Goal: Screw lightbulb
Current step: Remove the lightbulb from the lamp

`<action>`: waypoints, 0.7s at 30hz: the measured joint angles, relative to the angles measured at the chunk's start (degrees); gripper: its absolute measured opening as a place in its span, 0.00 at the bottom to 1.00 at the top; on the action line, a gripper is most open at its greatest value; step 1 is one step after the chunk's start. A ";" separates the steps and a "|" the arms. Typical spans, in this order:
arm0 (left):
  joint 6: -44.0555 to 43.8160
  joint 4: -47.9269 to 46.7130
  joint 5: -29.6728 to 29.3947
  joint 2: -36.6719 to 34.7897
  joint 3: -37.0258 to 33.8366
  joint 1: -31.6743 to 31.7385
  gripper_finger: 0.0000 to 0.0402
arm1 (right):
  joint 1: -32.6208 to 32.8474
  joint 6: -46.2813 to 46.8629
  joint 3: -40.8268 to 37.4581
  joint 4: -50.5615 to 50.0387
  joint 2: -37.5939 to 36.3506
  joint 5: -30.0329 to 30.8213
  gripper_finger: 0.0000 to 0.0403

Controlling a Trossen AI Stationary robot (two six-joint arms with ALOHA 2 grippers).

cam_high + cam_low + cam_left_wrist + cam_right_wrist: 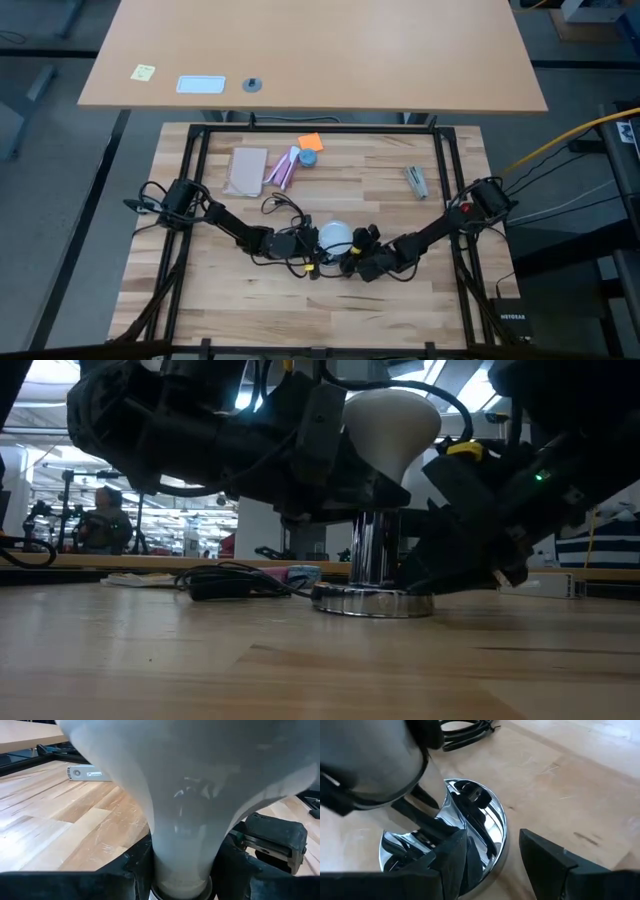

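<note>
lightbulb (392, 422) upright atop socket (373, 600) on table (300, 670), cord (235, 582) left of it

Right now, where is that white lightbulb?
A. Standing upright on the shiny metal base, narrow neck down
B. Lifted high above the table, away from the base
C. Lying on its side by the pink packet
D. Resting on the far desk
A. In the low view the lightbulb stands globe up, its neck running down into the chrome post of the shiny metal base, with the left gripper closed around the neck.
</note>
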 joint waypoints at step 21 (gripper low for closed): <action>-0.24 0.34 -2.59 -0.17 0.07 -0.03 0.38 | 4.55 6.20 3.47 5.65 1.57 1.29 0.47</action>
